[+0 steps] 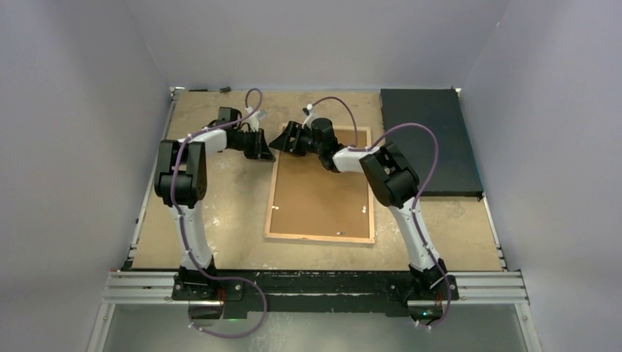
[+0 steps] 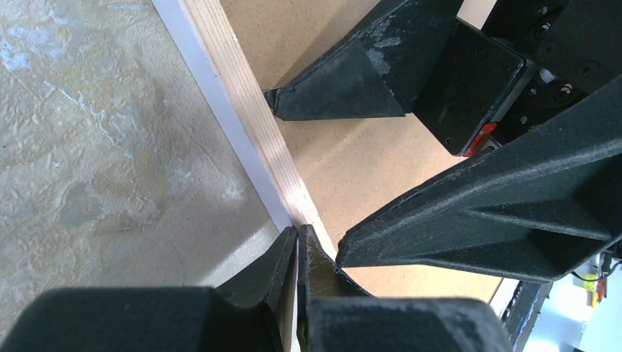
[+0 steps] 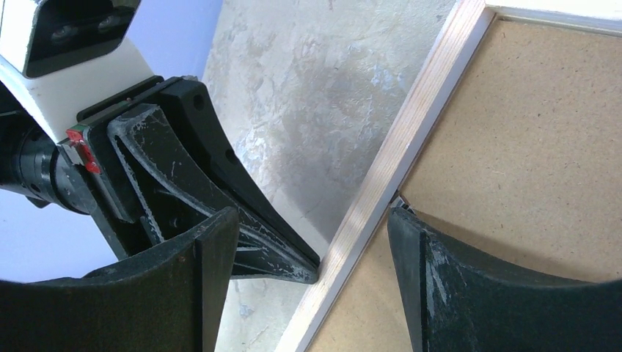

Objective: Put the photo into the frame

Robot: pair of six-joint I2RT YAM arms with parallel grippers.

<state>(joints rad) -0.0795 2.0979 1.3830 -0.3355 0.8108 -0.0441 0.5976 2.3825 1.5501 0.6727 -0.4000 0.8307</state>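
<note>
On the bench [image 3: 293, 88], the closed left pincer [image 2: 297, 236] braces the upper-left rail of the face-down frame [image 3: 381, 169], seemingly steadying it for the open right pincer [image 3: 314, 220] astride.

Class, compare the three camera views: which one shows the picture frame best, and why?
The top external view: nearly the whole frame shows, back up, around its brown backing board; the right arm crosses its far edge. Each wrist view shows only a small part of the wooden frame with some board.

No text, label or number is readable anywhere
</note>
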